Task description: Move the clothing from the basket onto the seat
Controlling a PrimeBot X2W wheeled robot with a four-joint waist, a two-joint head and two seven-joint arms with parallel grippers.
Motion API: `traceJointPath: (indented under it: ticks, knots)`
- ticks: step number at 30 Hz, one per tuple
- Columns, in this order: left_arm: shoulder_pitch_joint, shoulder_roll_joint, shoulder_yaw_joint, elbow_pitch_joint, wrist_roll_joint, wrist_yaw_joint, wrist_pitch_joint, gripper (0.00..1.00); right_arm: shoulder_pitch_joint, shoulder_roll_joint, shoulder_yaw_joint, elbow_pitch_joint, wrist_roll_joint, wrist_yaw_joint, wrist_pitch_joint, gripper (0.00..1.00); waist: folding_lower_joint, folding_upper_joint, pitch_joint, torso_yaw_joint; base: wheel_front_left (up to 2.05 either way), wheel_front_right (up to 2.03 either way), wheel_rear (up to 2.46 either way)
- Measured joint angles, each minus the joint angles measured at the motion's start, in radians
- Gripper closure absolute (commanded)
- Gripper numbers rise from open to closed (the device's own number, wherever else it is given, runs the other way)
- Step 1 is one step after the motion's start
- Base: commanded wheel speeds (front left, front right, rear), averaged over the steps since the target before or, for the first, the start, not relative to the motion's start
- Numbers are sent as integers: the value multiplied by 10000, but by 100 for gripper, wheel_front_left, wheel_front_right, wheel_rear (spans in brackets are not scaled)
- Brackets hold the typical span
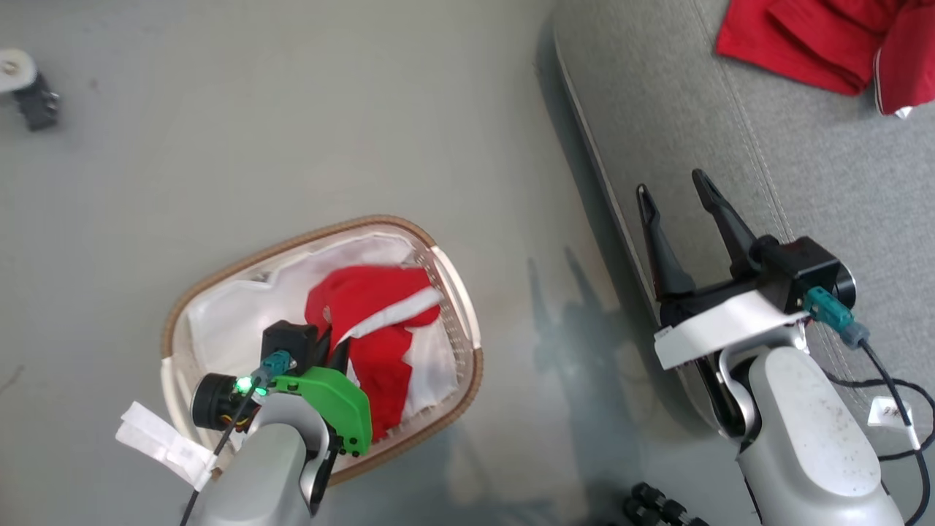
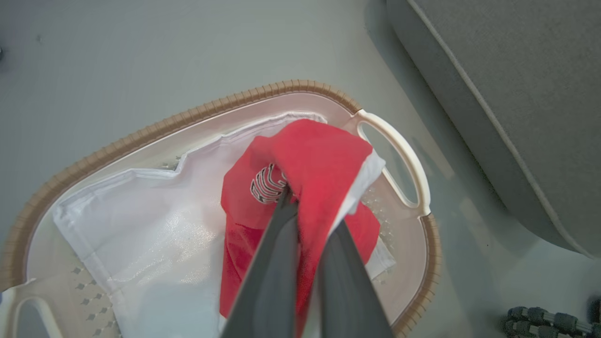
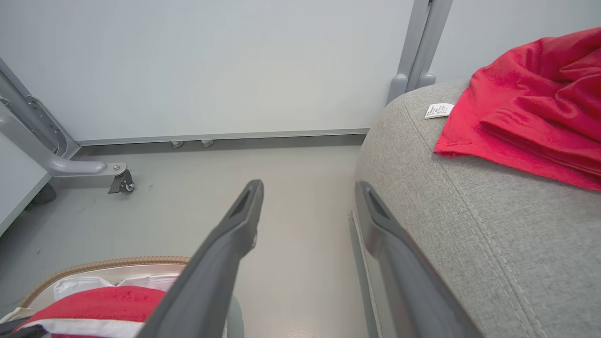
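Observation:
The oval white basket [image 1: 292,245] with a brown rim stands on the floor at the lower left. Red clothing [image 1: 372,299] with a white stripe lies in it on a white liner sheet [image 1: 226,321]. My left gripper [image 2: 307,206] reaches down into the basket and is shut on a fold of that red clothing [image 2: 319,159]. More red clothing [image 1: 811,36] lies on the grey seat [image 1: 803,168] at the upper right. My right gripper [image 1: 672,184] hovers open and empty over the seat's near edge [image 3: 404,155].
Grey floor separates the basket from the seat. A wheeled frame leg [image 3: 119,180] stands by the far wall. A small dark object [image 1: 25,91] sits at the upper left. Black ribbed parts [image 1: 657,508] lie at the bottom. A cable [image 1: 898,409] trails beside my right arm.

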Motion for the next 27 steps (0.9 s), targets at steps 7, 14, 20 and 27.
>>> traceJointPath:
  ticks: [7,14,20,27]
  knots:
    - [840,-115,606,-1475,263,-58,2,100,607,0,-148,198,-182,0,0,0,0,0,-993,599,0,0,0]
    - [1599,-167,1068,-2943,656,-159,2,100,1210,0,-311,328,-349,0,0,0,0,0,-1905,1176,0,0,0]
    - [2062,-178,1239,-4197,779,-201,4,100,1634,0,-385,451,-378,0,0,0,0,0,-2609,1616,0,0,0]
    - [2164,-186,1298,-5590,752,-232,2,100,1987,-2,-351,545,-453,0,0,0,-1,0,-3262,2086,0,0,0]
